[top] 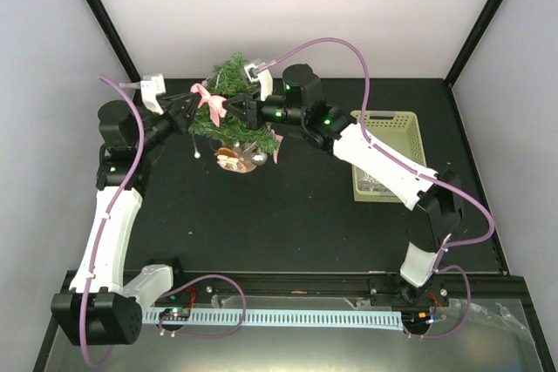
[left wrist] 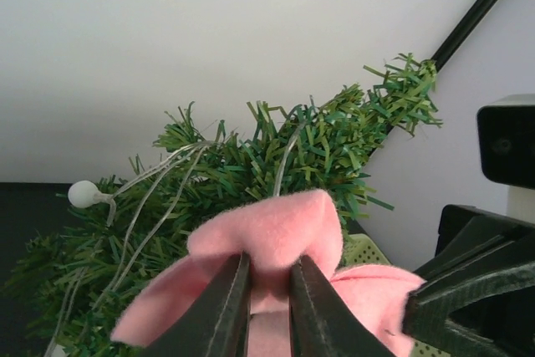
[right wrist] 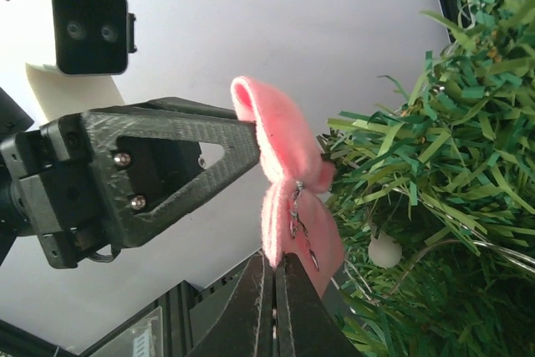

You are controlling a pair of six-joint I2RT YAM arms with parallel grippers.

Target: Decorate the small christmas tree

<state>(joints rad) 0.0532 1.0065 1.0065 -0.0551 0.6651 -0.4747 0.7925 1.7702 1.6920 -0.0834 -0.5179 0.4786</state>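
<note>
The small christmas tree [top: 234,84] stands at the back of the table on its round wood base [top: 240,161], with a thin string of white beads [left wrist: 82,194] over its needles. A pink felt bow [top: 209,104] hangs in the air in front of the tree, held from both sides. My left gripper [top: 193,111] is shut on the bow's upper lobe [left wrist: 276,232], with felt pinched between its fingers [left wrist: 230,311]. My right gripper [top: 235,111] is shut on the lower lobe [right wrist: 305,244]. A small metal wire shows at the bow's knot. The tree fills the right side of the right wrist view [right wrist: 443,206].
A pale green lattice basket [top: 410,132] sits right of the tree, partly under my right arm. Small ornaments [top: 231,156] lie at the tree's base, and another pink piece [top: 277,147] hangs low on its right. White walls stand close behind.
</note>
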